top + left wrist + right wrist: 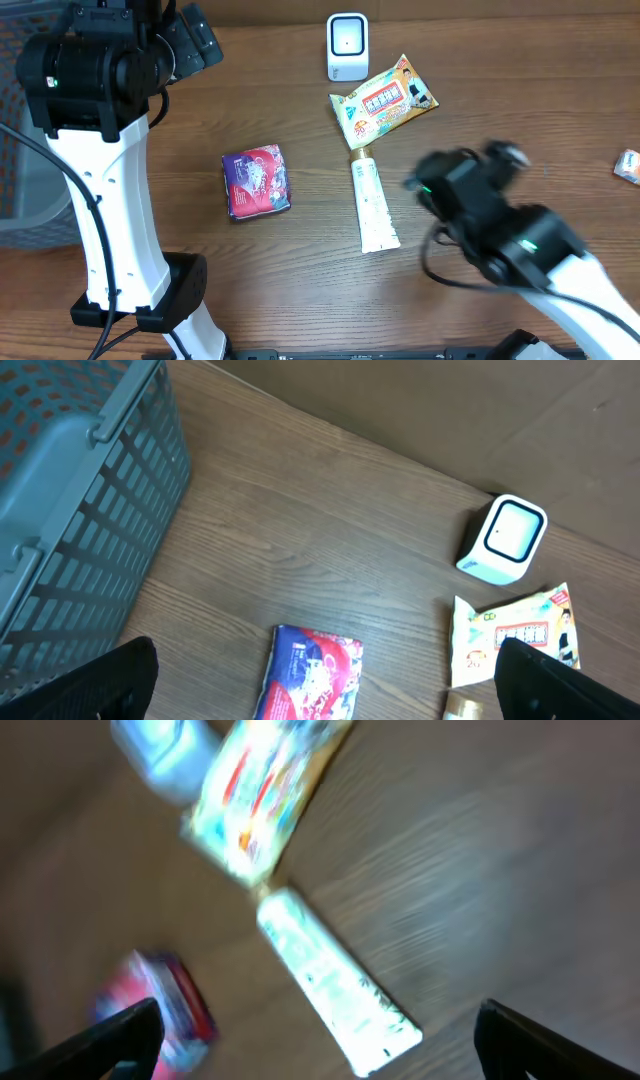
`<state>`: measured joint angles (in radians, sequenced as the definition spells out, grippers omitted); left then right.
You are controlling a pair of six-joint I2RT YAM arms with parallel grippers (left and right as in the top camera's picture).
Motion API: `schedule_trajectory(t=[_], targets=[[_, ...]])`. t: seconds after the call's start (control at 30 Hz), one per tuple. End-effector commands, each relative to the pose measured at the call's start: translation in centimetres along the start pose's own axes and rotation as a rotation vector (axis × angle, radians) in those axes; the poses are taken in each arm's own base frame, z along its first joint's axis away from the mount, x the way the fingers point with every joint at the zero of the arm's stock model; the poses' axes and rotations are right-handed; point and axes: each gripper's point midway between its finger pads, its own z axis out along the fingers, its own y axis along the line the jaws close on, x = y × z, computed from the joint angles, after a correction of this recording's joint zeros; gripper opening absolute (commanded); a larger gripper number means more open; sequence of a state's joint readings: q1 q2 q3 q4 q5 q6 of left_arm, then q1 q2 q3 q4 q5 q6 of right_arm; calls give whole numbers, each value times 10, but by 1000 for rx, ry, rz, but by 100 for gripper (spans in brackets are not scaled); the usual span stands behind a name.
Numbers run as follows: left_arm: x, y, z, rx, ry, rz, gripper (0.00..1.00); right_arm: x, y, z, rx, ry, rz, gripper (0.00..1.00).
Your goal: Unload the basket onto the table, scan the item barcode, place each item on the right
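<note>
Both grippers are standing wide open and holding nothing. The left gripper (332, 685) is hovering at the upper left of the overhead frame. In its own view its fingers are framing the red packet (312, 672) at the bottom edge, and the blue basket (80, 510) is filling the left side. The right gripper (328, 1040) is hanging right of centre, looking down on the white tube (335, 985) through a badly blurred picture. On the desk (480, 60) the tube is lying centre frame, its cap end at the lower corner of the yellow snack packet (385, 100). The white scanner (347, 45) is sitting just above that, top centre.
</note>
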<state>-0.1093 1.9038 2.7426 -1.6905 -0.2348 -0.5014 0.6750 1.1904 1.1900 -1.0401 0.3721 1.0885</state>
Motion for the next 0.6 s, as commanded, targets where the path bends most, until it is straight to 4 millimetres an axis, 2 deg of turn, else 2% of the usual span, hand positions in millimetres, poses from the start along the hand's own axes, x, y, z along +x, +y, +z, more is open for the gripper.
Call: schedule_trajectory(t=[0.0,0.07,0.17,0.3,0.43,0.57], targets=[[0,-1,2,0,2,2,100,50,36,26,-182,228,-554,100],[0,-1,2,0,2,2,100,54,39,49,-160,245,-595,97],[0,-1,2,0,2,2,100,64,29,79,-109,332,-598,95],[0,-1,2,0,2,2,100,92,38,104,-257,513,-689,92],[0,-1,2,0,2,2,100,94,34,120,-262,563,-655,89],[0,-1,2,0,2,2,100,96,33,121,-284,573,-694,89]])
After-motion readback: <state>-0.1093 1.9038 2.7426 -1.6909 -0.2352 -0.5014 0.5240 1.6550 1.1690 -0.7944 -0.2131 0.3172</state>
